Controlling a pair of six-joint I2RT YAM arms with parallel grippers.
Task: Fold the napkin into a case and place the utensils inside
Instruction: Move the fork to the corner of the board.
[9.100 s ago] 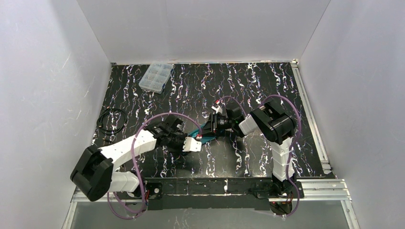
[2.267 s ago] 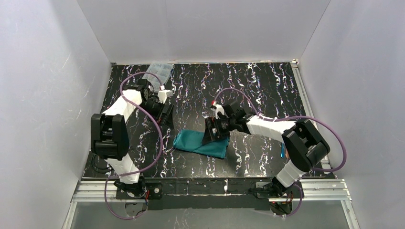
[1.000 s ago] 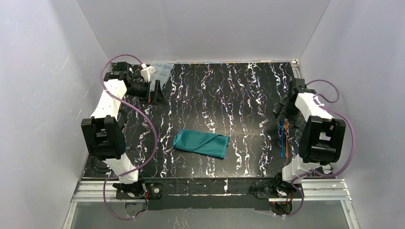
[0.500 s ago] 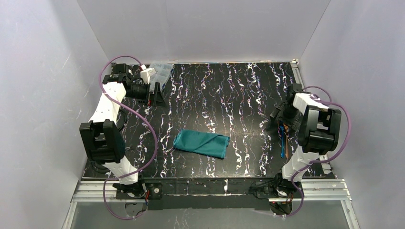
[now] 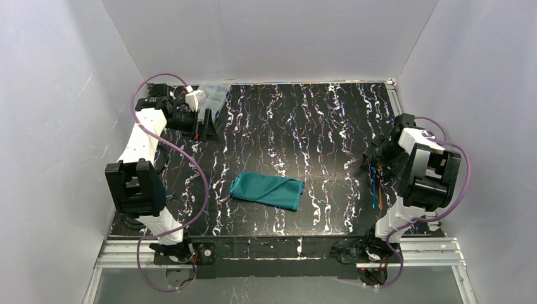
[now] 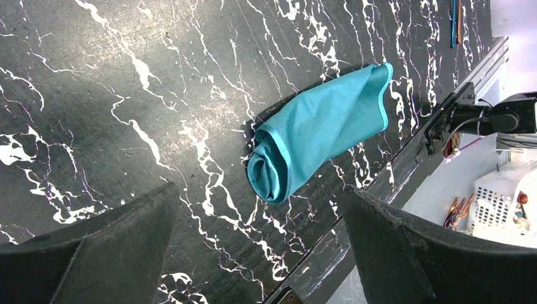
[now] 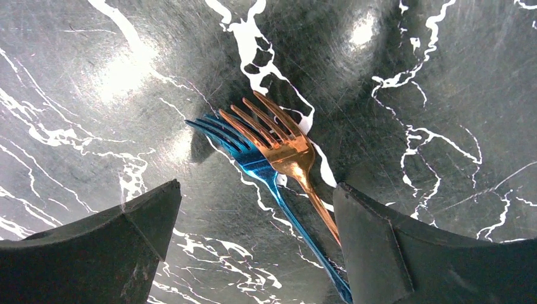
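The teal napkin [image 5: 267, 190] lies folded into a flat oblong case mid-table, one end rolled open [image 6: 272, 172]. Two utensils, an orange fork [image 7: 282, 142] overlapping a blue fork [image 7: 253, 163], lie side by side near the table's right edge [image 5: 374, 189], tines toward the far side. My right gripper [image 5: 375, 158] [image 7: 256, 187] hovers open directly above them, with the handles running between its fingers and nothing held. At the far left, my left gripper [image 5: 208, 130] [image 6: 258, 190] is raised, open and empty, and looks down on the napkin from a distance.
A clear plastic compartment box [image 5: 210, 97] sits at the far left corner, right behind the left gripper. Aluminium rails run along the right side [image 5: 415, 158] and the near edge [image 5: 285, 247]. White walls enclose three sides of the table.
Both arms swung outward from the folded napkin. In the last second the right gripper came toward the near side, over the forks, while the left arm barely shifted.
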